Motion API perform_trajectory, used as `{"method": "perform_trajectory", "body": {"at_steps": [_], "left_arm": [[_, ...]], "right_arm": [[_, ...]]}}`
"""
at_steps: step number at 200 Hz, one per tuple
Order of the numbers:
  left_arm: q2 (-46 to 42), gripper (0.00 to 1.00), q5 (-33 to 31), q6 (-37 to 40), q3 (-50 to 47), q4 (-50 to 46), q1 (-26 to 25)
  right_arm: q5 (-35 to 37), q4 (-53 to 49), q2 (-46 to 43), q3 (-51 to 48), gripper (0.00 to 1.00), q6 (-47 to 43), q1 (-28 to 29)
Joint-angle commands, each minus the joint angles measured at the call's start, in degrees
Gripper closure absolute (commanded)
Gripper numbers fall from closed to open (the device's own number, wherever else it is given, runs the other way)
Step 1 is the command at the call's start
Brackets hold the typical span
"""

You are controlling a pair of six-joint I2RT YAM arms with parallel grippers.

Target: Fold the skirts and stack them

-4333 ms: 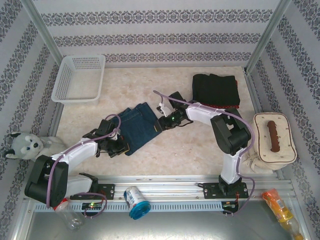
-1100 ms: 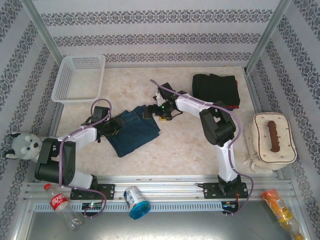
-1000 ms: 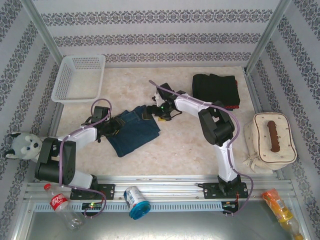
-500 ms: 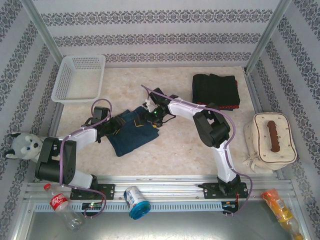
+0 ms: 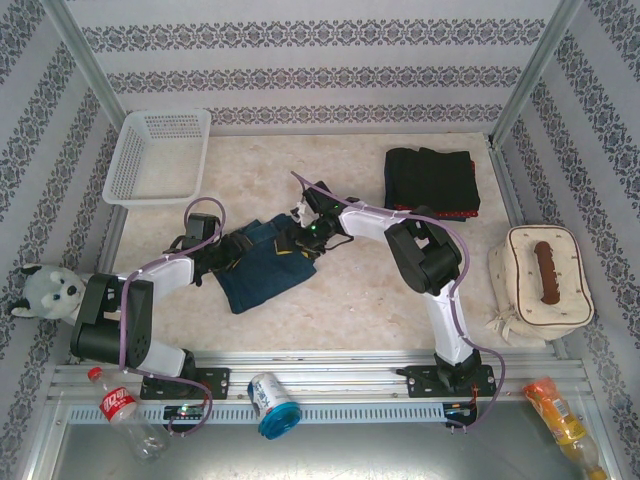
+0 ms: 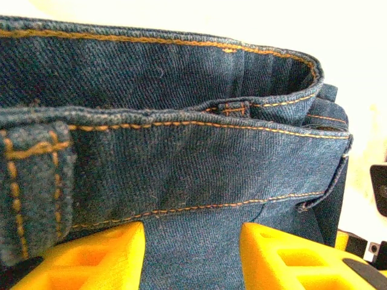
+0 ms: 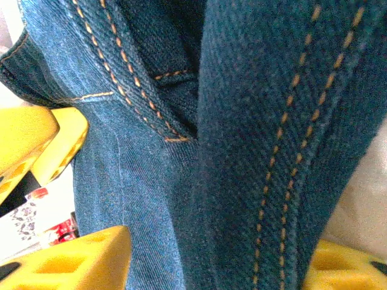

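Note:
A dark blue denim skirt (image 5: pixel 262 262) lies partly folded left of the table's middle. My left gripper (image 5: pixel 228 250) is at its left edge, part open on the denim, and cloth (image 6: pixel 181 157) fills the gap between the yellow fingers (image 6: pixel 97 260). My right gripper (image 5: pixel 303 232) is at the skirt's upper right corner. A thick seamed fold (image 7: pixel 242 121) runs between its fingers (image 7: pixel 78 260), which close on it. At the back right, a folded black skirt (image 5: pixel 432 178) lies on top of a red one whose edge (image 5: pixel 445 212) peeks out.
A white mesh basket (image 5: pixel 120 165) stands at the back left. A beige bag (image 5: pixel 540 275) sits at the right edge and a plush husky (image 5: pixel 50 290) at the left. A bottle (image 5: pixel 120 410), a can (image 5: pixel 272 402) and an orange packet (image 5: pixel 560 410) lie in front of the rail.
My right gripper has moved left onto the denim skirt's upper right corner and its jaws are closing on the fold. The left gripper has opened partway and moved towards the back.

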Motion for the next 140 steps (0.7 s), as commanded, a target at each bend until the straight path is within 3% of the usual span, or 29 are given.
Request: {"method": "perform_trajectory", "body": {"at_steps": [1, 28, 46, 58, 67, 92, 106, 140], "left_arm": [[2.89, 0.54, 0.17, 1.44, -2.66, -6.86, 0.46], [3.67, 0.54, 0.30, 2.03, -2.12, -6.84, 0.44], [4.57, 0.54, 0.43, 2.34, -1.67, -7.12, 0.45], [4.96, 0.54, 0.99, 2.50, -1.21, -7.09, 0.40], [5.30, 0.54, 2.14, 2.36, -0.72, -5.90, 0.00], [8.41, 0.53, 1.42, 3.75, 6.27, -7.58, -4.30], [10.44, 0.52, 0.73, 5.03, 11.90, -10.98, -5.32], [6.99, 0.35, -4.88, 8.14, 18.50, -19.13, -5.30]], "right_arm": [[-3.69, 1.28, 0.16, -0.13, 0.50, 0.54, 0.22], [-4.58, 1.47, 1.43, 0.57, 0.58, 0.71, 0.17], [-3.73, 1.60, 1.41, 0.62, 0.79, 0.81, 0.06], [0.71, 1.47, -0.75, -1.16, 0.94, 0.81, -0.45], [5.41, 1.94, -3.44, -3.75, 1.00, 1.00, -1.10], [19.79, 3.36, -11.84, -12.86, 1.00, 4.49, -3.20], [22.85, 5.37, -15.55, -16.99, 1.00, 7.30, -2.94], [33.59, 5.11, -23.68, -22.19, 0.60, 10.98, 0.73]]}}
